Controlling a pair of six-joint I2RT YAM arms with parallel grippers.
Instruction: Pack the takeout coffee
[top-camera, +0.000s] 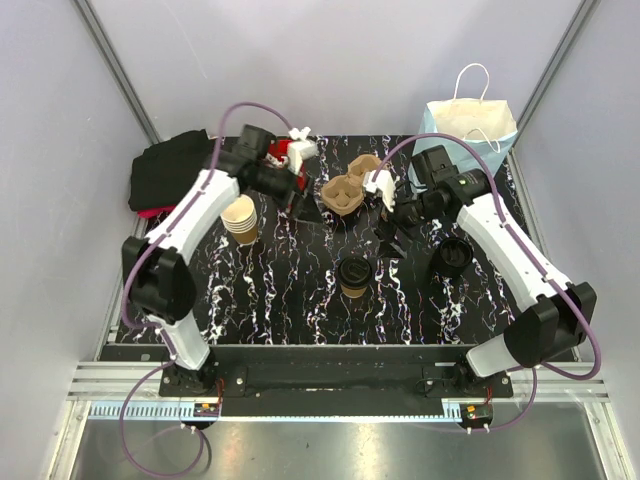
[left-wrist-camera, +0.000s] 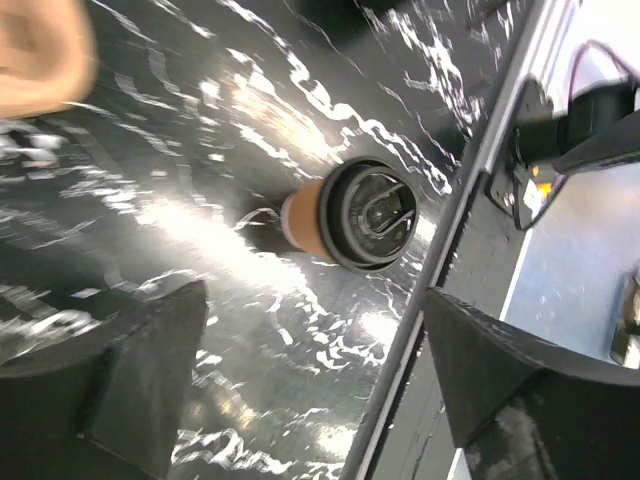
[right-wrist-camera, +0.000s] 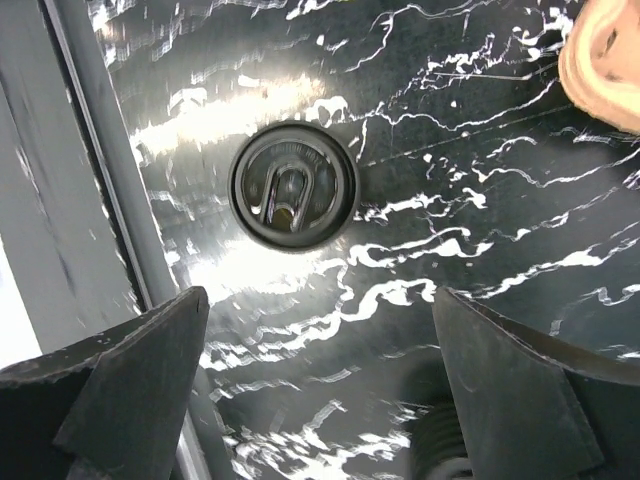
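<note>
Standing upright on the tabletop (top-camera: 300, 300), near its middle and closest to the arm bases, the takeout coffee (top-camera: 352, 277) already carries a black lid (right-wrist-camera: 293, 187). The lid appears seated all round the rim, so the capping step is judged complete. Nothing grips the cup and nothing touches it.

Just beyond the cup, both arms hang above the surface. The left pincer (left-wrist-camera: 315, 300) stands with its fingers wide apart and nothing between them; its wrist camera looks down on the lidded cup from one side. The right pincer (right-wrist-camera: 320, 295) is likewise spread wide and empty, with the lid almost straight below its camera. Neither pincer is in contact with the cup.

To the right of the cup lies a pile of spare black lids (top-camera: 452, 257). To the left, under the left arm, stands a stack of spare paper cups (top-camera: 240, 218).

Farther back, the moulded-pulp carrier (top-camera: 348, 190) sits between the two wrists. Its wells, as far as they show, hold no cup. A red cup of white utensils (top-camera: 280, 152) stands behind the left wrist.

At the far right corner a light blue paper bag (top-camera: 470, 125) stands with its mouth up.

Judged outstanding: seating the lidded cup in a carrier well, and probably moving the load into the bag. Packing proper is not yet begun.
</note>
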